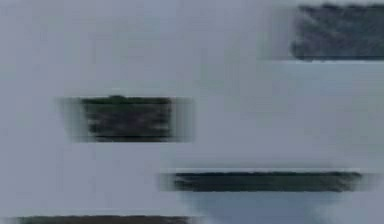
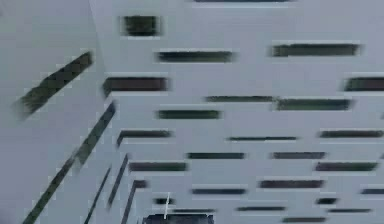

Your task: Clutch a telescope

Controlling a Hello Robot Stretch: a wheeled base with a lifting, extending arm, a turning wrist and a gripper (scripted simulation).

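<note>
A pale grey wall stands close in the forward view. It carries dark oblong patches, one at the left middle, one at the top right and a long flat one lower down. In the arm side view a similar pale wall bears several dark flat bars, such as one near the top.
In the arm side view two wall faces meet at a corner. The face on the left carries slanted dark bars. The walls lie close on the left and straight ahead.
</note>
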